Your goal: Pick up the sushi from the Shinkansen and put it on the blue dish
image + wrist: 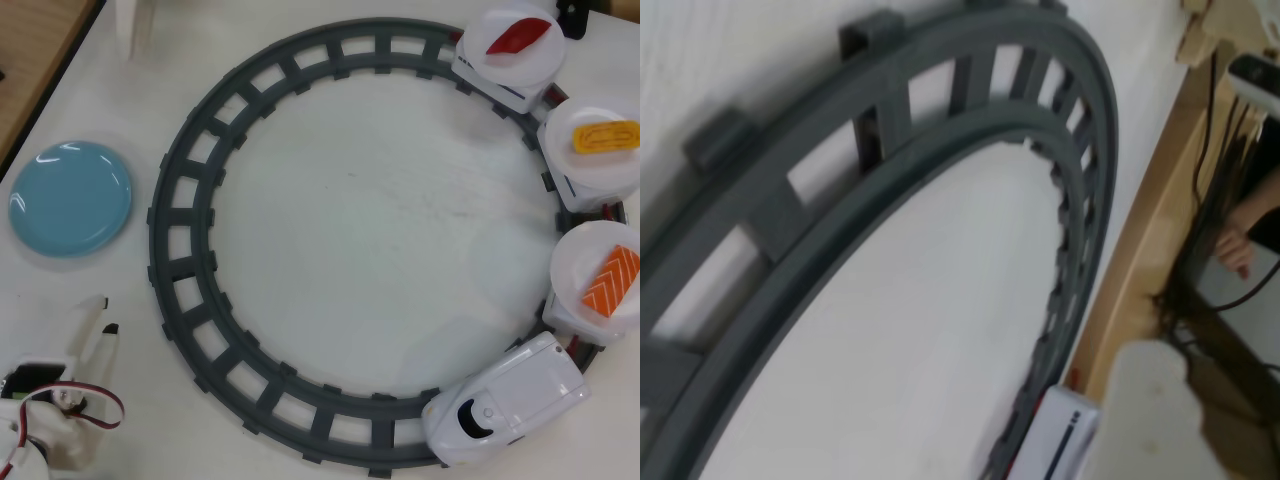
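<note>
In the overhead view we start at the far left, where the blue dish (pixel 70 197) lies bare on the white table (pixel 400 250), just outside the grey circular track (pixel 180 250) without touching it. Below the dish, in the bottom left corner, we see the arm's gripper (pixel 104 322) pointing up toward the dish, well apart from the train; its white fingers lie close together with only a narrow gap between them, and they hold nothing. Red and black wires (pixel 95 400) loop over the white body behind it. Moving right across the ring, we reach the Shinkansen (pixel 505 400) at the lower right, sitting on the track with its rounded nose aimed lower left. Just behind it, the first car carries a white plate (pixel 585 262), and the sushi (pixel 611 281) rests on that plate (orange with white stripes, lying tilted). Above it a second plate holds the yellow egg piece (pixel 605 135), and the top car holds the red pointed piece (pixel 517 36). In the wrist view we see mostly the track (pixel 870 200) curving over the table, a white train car (pixel 1060 440) at the bottom edge, and at the right a wooden edge (pixel 1140 250) with dark cables beyond; the gripper itself we cannot make out there.
</note>
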Action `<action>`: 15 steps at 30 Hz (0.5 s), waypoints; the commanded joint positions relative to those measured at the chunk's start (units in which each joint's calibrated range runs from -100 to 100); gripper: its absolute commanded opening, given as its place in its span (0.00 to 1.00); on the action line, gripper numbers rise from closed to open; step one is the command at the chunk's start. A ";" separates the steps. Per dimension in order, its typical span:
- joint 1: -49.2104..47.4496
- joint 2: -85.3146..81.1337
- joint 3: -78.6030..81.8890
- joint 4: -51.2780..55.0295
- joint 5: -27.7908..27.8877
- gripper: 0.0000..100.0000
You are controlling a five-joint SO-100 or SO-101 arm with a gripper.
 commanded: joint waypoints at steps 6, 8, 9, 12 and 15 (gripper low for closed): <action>1.77 15.20 -11.82 -2.78 -0.14 0.14; 3.09 17.94 -14.26 -3.12 -0.14 0.14; 4.06 19.18 -15.61 -3.12 -0.14 0.14; 7.58 23.25 -19.76 -3.12 -0.14 0.14; 11.02 27.31 -23.72 -2.61 -0.14 0.14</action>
